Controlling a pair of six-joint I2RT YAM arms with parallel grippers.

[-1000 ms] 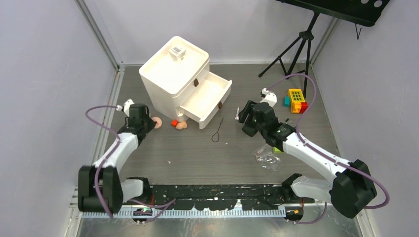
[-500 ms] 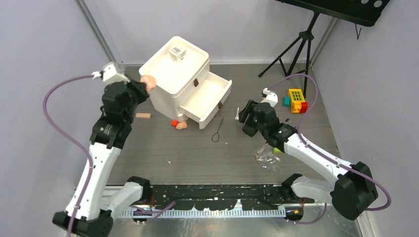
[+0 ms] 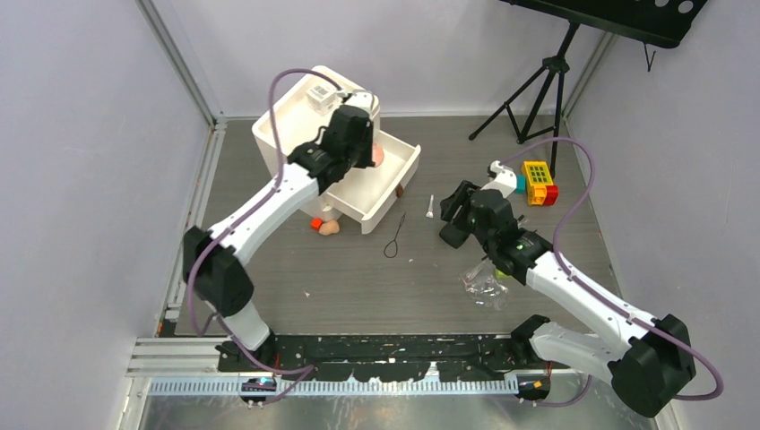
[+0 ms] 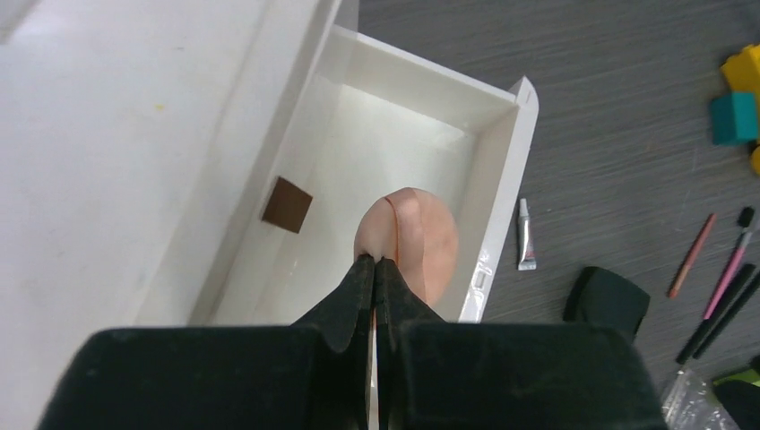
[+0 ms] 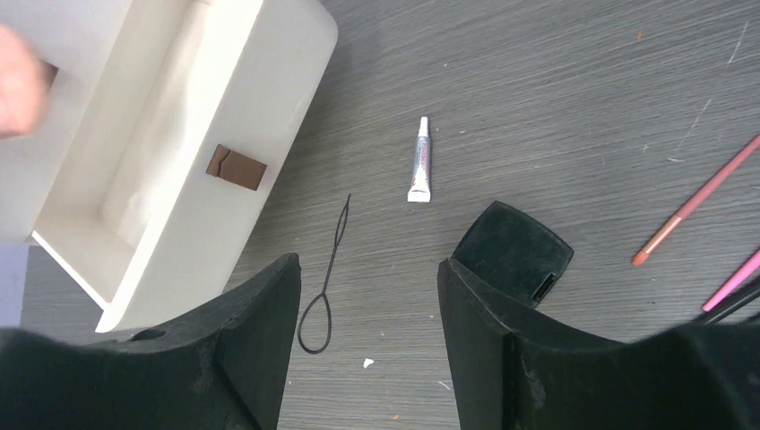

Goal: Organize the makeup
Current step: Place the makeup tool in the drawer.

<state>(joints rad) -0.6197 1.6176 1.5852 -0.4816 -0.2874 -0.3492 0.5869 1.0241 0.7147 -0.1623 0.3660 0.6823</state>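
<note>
My left gripper is shut on a round peach-pink puff and holds it above the open white drawer. My right gripper hovers open over the floor with nothing between its fingers. A black compact lies beside its right finger. A small white tube and a thin black loop lie ahead of it. Red and pink pencils lie to the right. A peach sponge lies by the drawer unit's foot.
The white drawer unit carries a clear barcoded box on top. A small red cube sits next to the sponge. Toy blocks and a tripod stand at the back right. Crumpled clear plastic lies under the right arm.
My left arm lifted the puff from the floor left of the drawer unit, swung it up and right, and now holds it over the open drawer. The right arm barely shifted.
</note>
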